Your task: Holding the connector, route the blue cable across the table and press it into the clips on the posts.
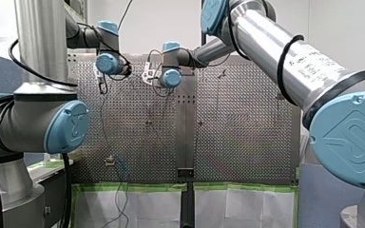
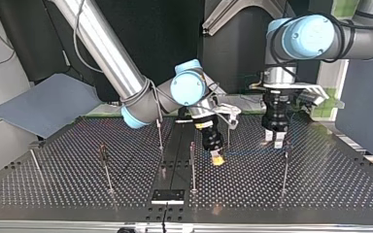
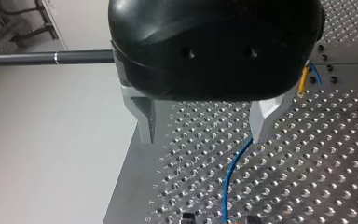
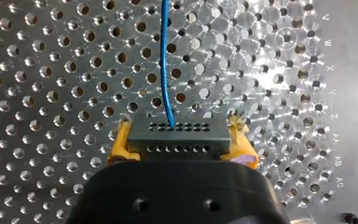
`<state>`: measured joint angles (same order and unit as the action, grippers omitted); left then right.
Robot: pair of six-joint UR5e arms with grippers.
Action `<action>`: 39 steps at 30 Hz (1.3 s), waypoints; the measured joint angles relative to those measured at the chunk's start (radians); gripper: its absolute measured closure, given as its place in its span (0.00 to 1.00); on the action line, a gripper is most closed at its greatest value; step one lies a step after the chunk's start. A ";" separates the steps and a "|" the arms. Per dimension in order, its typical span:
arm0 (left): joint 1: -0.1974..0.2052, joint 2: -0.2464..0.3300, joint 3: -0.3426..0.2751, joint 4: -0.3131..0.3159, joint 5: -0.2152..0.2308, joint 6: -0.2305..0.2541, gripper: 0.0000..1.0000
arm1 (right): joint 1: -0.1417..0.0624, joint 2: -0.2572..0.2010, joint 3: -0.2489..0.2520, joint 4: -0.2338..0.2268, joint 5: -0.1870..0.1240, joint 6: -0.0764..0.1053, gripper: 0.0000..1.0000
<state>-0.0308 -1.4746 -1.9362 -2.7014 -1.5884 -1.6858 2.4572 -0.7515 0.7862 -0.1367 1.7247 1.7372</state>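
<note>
Clamped in right gripper: connector, rigid, likely the best hold. Ahead of its fingers, blue cable: thin, light, probably limp. Fingers of left gripper apart, cable just beside one.

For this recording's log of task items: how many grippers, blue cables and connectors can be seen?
grippers: 2, my left gripper and my right gripper
blue cable: 1
connector: 1, held between my right gripper's yellow pads
total: 4
</note>
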 joint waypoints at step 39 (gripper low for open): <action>-0.059 -0.154 0.104 0.022 -0.167 0.028 1.00 | -0.008 0.003 0.000 0.006 -0.004 -0.002 1.00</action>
<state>-0.0894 -1.6281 -1.8325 -2.6791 -1.7552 -1.6578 2.4492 -0.7483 0.7860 -0.1311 1.7209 1.7352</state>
